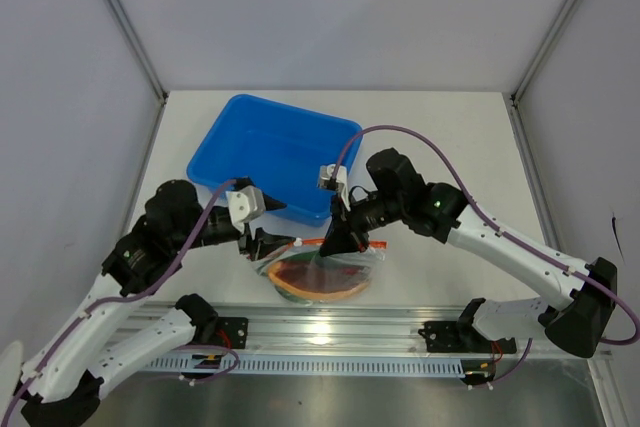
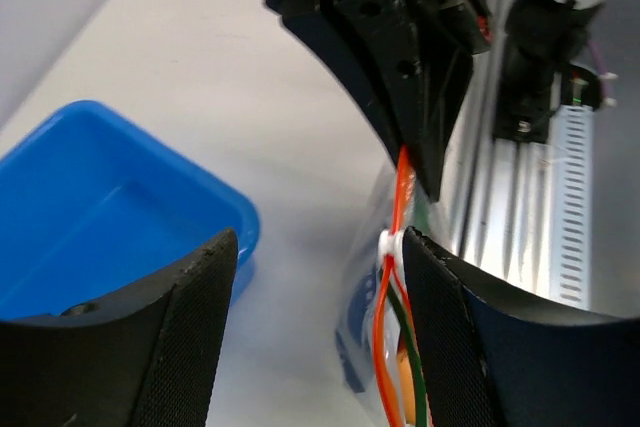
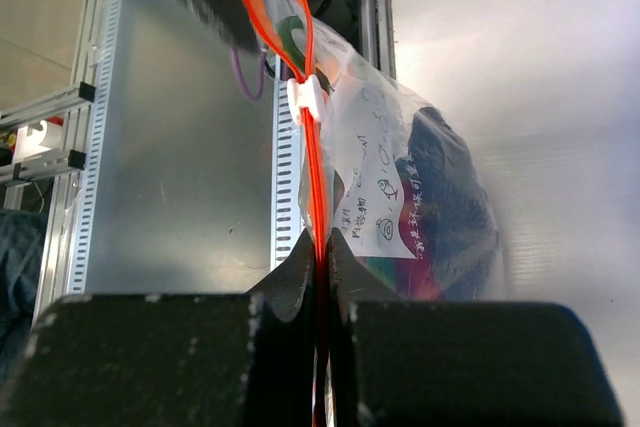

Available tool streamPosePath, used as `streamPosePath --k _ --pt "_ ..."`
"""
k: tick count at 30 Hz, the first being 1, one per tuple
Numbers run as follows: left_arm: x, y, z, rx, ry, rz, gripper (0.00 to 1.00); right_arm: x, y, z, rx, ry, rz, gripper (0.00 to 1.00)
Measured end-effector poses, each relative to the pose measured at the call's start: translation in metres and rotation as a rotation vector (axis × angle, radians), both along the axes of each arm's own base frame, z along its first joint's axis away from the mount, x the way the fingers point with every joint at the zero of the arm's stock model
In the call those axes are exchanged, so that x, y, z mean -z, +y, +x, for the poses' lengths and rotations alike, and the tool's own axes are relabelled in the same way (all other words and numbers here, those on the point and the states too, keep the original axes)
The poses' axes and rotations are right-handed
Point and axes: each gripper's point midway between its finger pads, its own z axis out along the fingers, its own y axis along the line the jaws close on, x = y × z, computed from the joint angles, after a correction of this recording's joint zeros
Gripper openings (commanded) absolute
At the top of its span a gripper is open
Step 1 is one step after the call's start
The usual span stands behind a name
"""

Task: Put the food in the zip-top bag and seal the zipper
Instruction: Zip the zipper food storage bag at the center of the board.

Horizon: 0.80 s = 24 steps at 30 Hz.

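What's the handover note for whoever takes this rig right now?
Left gripper: open, the white slider beside one finger, not gripped.
Right gripper: shut on the zipper.
Food: seen inside the zip-top bag, beside the blue tray.
Done: bagging, as far as shows; zipper joined from right gripper to slider.
To do: strip beyond the slider gapes; run the slider to the end.

Behind the zip-top bag [image 1: 325, 272] the tray [image 1: 270, 152] is set, and before the bag the rail [image 1: 330, 332] is laid. The food [image 1: 318, 282] is contained in the bag. Along the bag's rear edge the zipper [image 1: 345, 244] is run, with the right gripper [image 1: 335, 239] clamped on it. The left gripper [image 1: 268, 244] is placed at the bag's left end.
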Motion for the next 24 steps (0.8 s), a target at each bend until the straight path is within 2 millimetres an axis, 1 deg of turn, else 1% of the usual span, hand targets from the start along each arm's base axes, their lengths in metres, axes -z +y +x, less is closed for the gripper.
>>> streamPosePath --k 3,5,8,12,15,16,18,24 --pt "0.007 -0.017 -0.005 0.102 0.072 0.027 0.70 0.000 0.001 -0.003 -0.012 0.001 0.002 0.00" --pt "0.012 -0.024 -0.006 0.145 0.107 0.038 0.70 0.000 0.000 -0.004 -0.015 0.000 0.001 0.00" --pt "0.023 -0.028 -0.010 0.181 0.164 0.062 0.70 0.001 0.000 -0.005 -0.018 0.003 -0.003 0.00" --pt "0.026 -0.029 -0.016 0.210 0.183 0.067 0.67 0.001 0.000 -0.006 -0.019 0.004 -0.005 0.00" --pt "0.030 -0.028 -0.018 0.222 0.201 0.077 0.63 0.001 0.000 -0.006 -0.019 0.005 -0.005 0.00" --pt "0.031 -0.028 -0.018 0.222 0.203 0.080 0.59 0.001 0.000 -0.006 -0.019 0.005 -0.005 0.00" --pt "0.033 -0.028 -0.019 0.223 0.209 0.088 0.55 0.000 0.000 -0.006 -0.019 0.004 -0.005 0.00" --pt "0.036 -0.028 -0.022 0.242 0.235 0.106 0.34 0.001 0.002 -0.005 -0.020 0.006 -0.008 0.00"
